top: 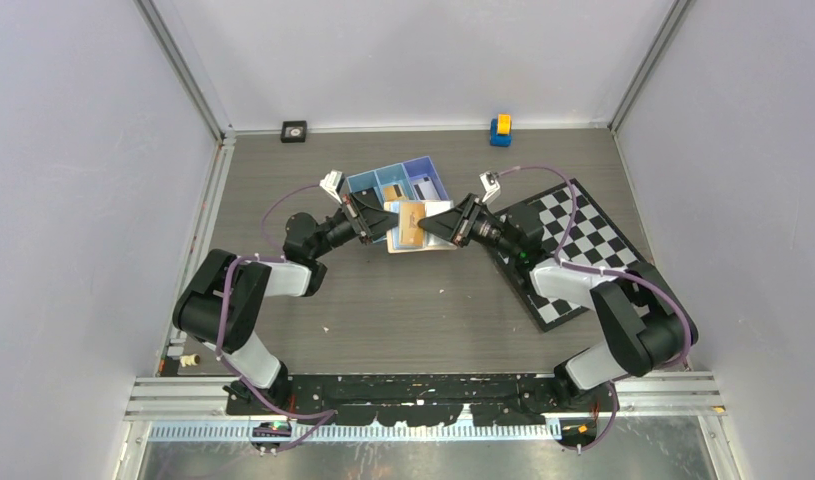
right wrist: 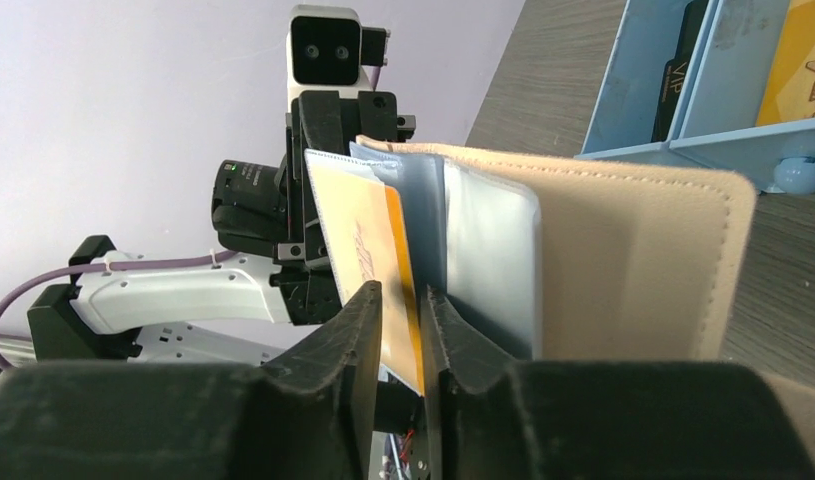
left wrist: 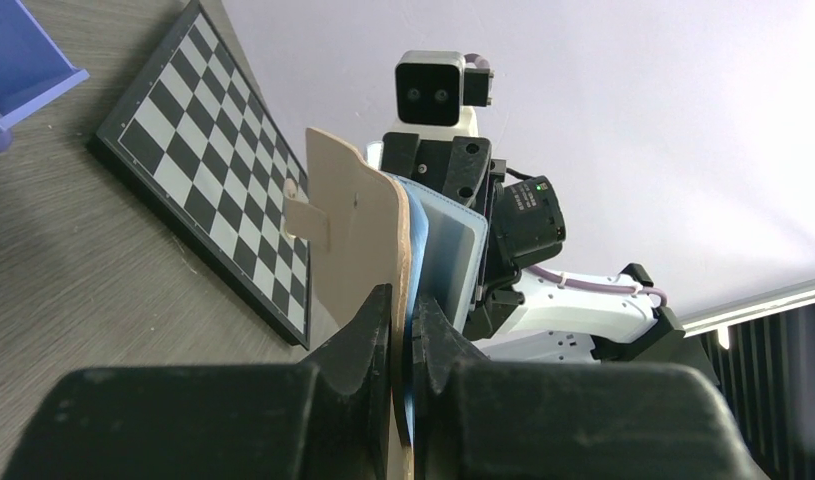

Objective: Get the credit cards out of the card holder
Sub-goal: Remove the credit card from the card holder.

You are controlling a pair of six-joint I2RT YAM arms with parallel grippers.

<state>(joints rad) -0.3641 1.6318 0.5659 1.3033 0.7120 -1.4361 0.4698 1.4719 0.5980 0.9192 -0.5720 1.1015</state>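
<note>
Left gripper (left wrist: 403,330): clenched on the lower edge of the card holder's tan cover, which is pinched between the two black fingers.
Right gripper (right wrist: 403,320): set astride the edge of the orange card, one finger on either side and close to it; whether the card is actually squeezed cannot be told.
Orange card (right wrist: 401,260): seen standing on edge in the foremost clear sleeve; a pale face with a line of gold script is shown, too slanted to be read.
Card holder (left wrist: 353,230): held up off the table between the two grippers, just in front of the tray, and opened like a book.
Look of the holder: tan, leather-like, with stitching along the rim; a small snap tab (left wrist: 308,222) is seen jutting from one edge, and pale blue-tinted clear sleeves (left wrist: 448,250) are fanned out inside.
Tray (right wrist: 623,90): blue plastic, divided into compartments, resting on the table behind the holder.
Black card (right wrist: 675,75): stood in one compartment; "VIP" is read on it in gold.
Yellow card (right wrist: 805,55): placed in the next compartment; "VIP" is read here too.
Chessboard (left wrist: 203,170): laid flat on the grey wood-grain table (top: 413,310), on the right arm's side.
</note>
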